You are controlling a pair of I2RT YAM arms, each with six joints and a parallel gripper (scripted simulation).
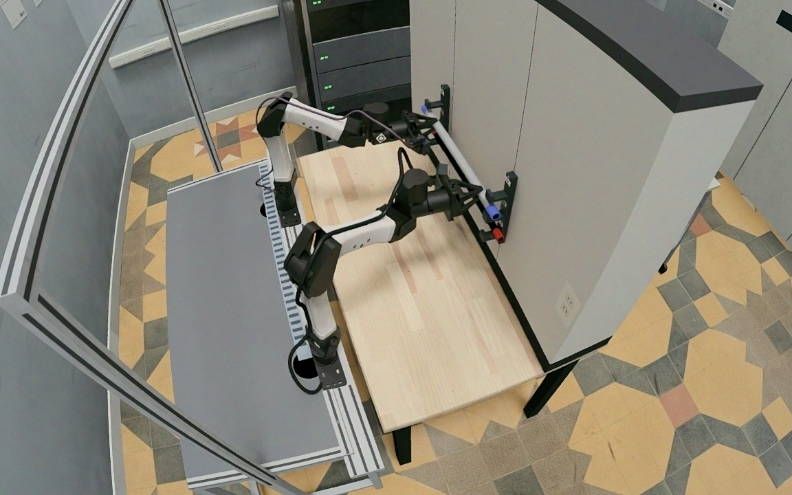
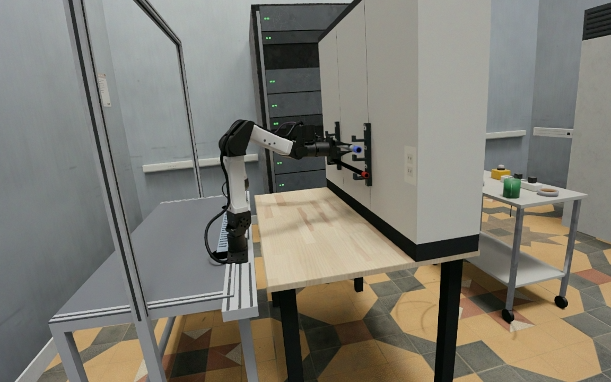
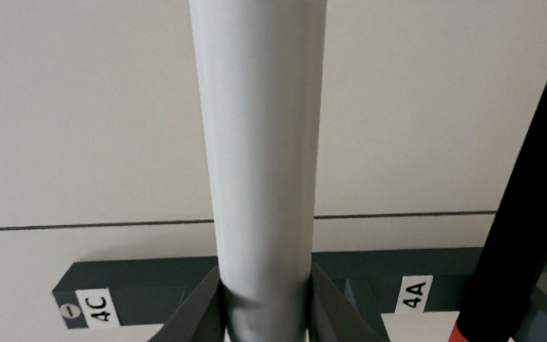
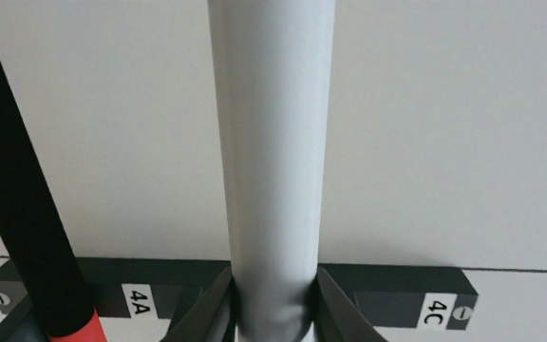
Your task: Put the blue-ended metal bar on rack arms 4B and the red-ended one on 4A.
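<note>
The blue-ended bar (image 1: 461, 161) (image 3: 259, 119) (image 4: 273, 119) is held level between both grippers, close to the wall. Its near end is just above the middle arm of the near rack (image 1: 511, 196) (image 2: 368, 137); I cannot tell whether it touches. My left gripper (image 3: 266, 279), far in the top view, and my right gripper (image 1: 478, 191) (image 4: 273, 281) are shut on it. The red-ended black bar (image 2: 350, 167) (image 3: 525, 190) (image 4: 22, 166) lies on the lowest arms, by label 4A (image 3: 413, 294) (image 4: 140, 301). The 4B labels are hidden behind the held bar.
Label 4C (image 3: 98, 308) (image 4: 437, 311) marks the top arms. The far rack (image 1: 445, 104) (image 2: 337, 130) is partly covered by my left arm. The wall panel (image 1: 577, 184) (image 2: 388, 95) stands close behind the bars, above the wooden table (image 1: 436, 344) (image 2: 322, 246).
</note>
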